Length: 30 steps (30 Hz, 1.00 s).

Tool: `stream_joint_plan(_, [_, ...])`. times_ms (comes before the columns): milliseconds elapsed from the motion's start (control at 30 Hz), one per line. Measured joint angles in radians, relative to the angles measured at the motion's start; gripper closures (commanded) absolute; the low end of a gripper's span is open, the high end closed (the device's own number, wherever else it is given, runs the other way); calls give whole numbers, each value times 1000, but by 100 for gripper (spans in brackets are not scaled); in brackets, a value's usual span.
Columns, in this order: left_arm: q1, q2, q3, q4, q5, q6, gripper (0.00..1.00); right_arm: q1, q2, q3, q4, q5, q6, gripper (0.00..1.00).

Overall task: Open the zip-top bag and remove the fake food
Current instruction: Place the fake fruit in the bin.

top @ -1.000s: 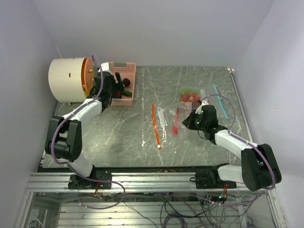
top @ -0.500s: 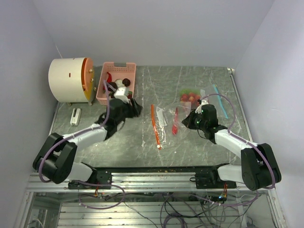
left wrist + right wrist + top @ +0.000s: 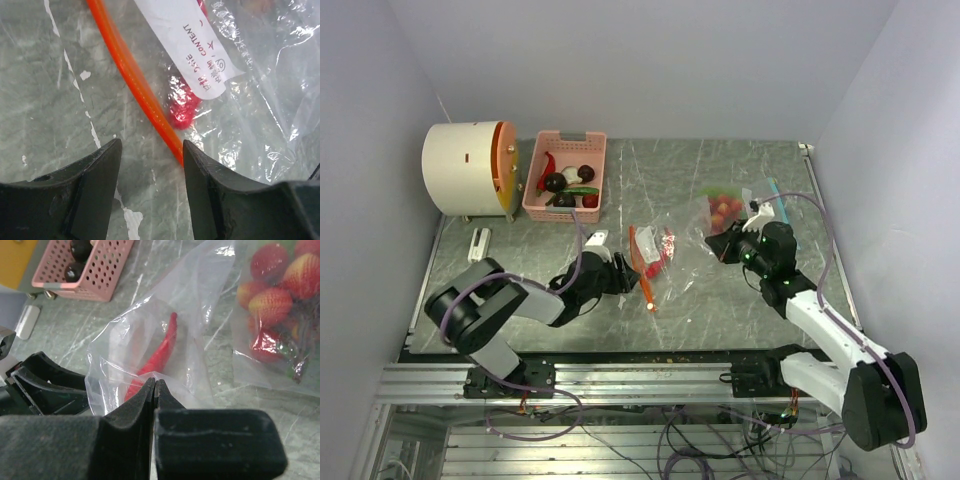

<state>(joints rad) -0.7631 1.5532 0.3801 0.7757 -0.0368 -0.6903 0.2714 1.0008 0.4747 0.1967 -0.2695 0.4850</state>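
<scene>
A clear zip-top bag (image 3: 670,250) with an orange zip strip (image 3: 643,265) lies mid-table. Inside it lies a red toy chili (image 3: 160,352), which shows as a red patch (image 3: 185,102) in the left wrist view. My left gripper (image 3: 626,273) is open and low over the table, its jaws either side of the orange strip (image 3: 135,85). My right gripper (image 3: 715,243) is shut on a fold of the bag's plastic (image 3: 156,379) and holds it raised. More fake food (image 3: 565,185) lies in the pink basket (image 3: 570,137).
A second clear bag of toy strawberries (image 3: 722,207) with a blue zip (image 3: 776,190) lies behind my right gripper. A white drum with an orange lid (image 3: 465,168) stands at the back left. A small white piece (image 3: 478,244) lies near the left edge.
My left arm swung from the pink basket down to the bag's orange strip. My right gripper drew the bag's plastic up, so the bag's right side is now raised.
</scene>
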Motion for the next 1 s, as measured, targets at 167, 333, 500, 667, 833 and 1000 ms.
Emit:
stream_joint_plan(167, [-18, 87, 1, 67, -3, -17, 38, 0, 65, -30, 19, -3, 1, 100])
stream_joint_plan(333, [-23, 90, 4, 70, -15, -13, 38, 0, 122, -52, 8, -4, 1, 100])
stream_joint_plan(500, [-25, 94, 47, 31, -50, 30, 38, 1, 150, -52, 8, -5, 1, 100])
stream_joint_plan(667, [-26, 47, 49, -1, -87, 79, 35, 1, 151, -52, 7, 2, 0, 100])
stream_joint_plan(833, [-25, -26, 0, -1, -122, 92, 40, 1, 151, -52, 7, 7, 0, 100])
stream_joint_plan(1000, [-8, -34, -39, 4, -138, 87, 44, 1, 162, -52, 8, 2, 1, 100])
